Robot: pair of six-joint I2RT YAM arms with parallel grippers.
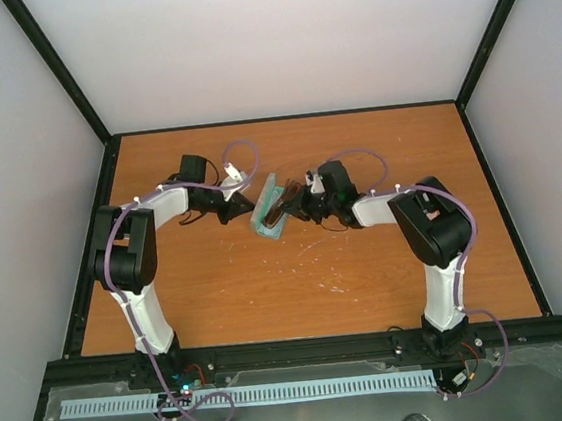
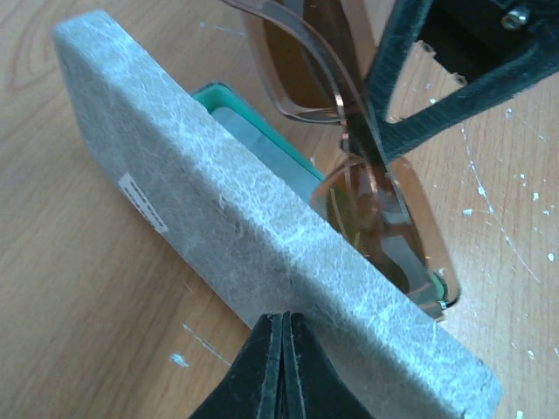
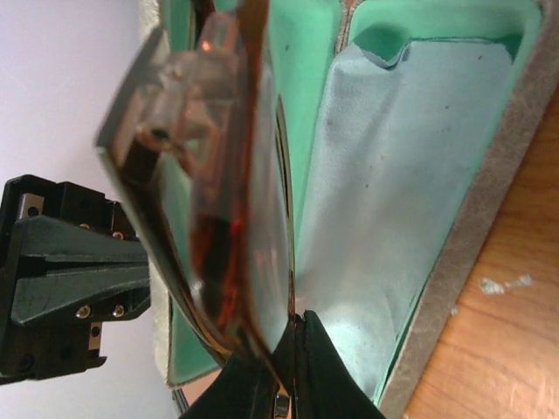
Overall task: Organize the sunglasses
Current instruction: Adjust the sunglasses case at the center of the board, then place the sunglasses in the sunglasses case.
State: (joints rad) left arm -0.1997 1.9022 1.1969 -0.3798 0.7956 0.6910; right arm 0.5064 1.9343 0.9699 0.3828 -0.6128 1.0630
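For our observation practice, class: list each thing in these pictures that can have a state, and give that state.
case: open, its green inside showing.
cloth: lying inside the case.
sunglasses: gripped, partly inside the case.
right hand: shut on the sunglasses.
left hand: shut, at the case's grey wall; grip unclear.

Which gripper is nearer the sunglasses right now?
Right. The right gripper is shut on the sunglasses at their bridge. The left gripper sits against the outer wall of the grey case, apart from them.
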